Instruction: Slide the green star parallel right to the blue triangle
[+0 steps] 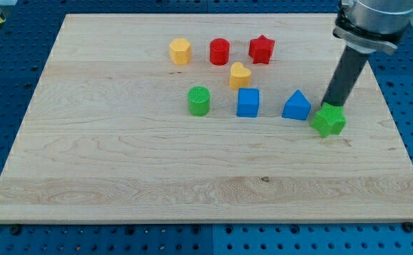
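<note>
The green star (329, 121) lies on the wooden board (121, 184) at the view's right, just right of and slightly below the blue triangle (297, 105). My tip (327, 105) is at the star's upper edge, touching or nearly touching it, between the star and the triangle's right side. The dark rod rises from there toward the view's top right.
A blue cube (248, 102) and a green cylinder (199, 100) stand in a row left of the triangle. Above them are a yellow heart (239, 74), a red star (261, 49), a red cylinder (219, 51) and a yellow hexagon block (180, 51).
</note>
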Robot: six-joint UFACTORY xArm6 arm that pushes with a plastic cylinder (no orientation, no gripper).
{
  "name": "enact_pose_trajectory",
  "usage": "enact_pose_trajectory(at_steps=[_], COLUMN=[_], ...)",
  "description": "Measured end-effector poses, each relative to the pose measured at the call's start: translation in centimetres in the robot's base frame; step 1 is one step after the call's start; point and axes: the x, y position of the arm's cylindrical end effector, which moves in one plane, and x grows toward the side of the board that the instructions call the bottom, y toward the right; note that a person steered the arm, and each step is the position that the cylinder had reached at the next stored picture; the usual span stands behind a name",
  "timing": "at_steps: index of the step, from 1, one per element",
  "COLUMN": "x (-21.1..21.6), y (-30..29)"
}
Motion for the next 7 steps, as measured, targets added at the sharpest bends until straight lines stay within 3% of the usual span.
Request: enact_pose_trajectory(at_steps=[1,2,3,4,5,7], x=[0.4,3.6,8.8,9.1,9.7,6.9], y=[4.0,9.0,5.1,-2.3,-1.3,1.7])
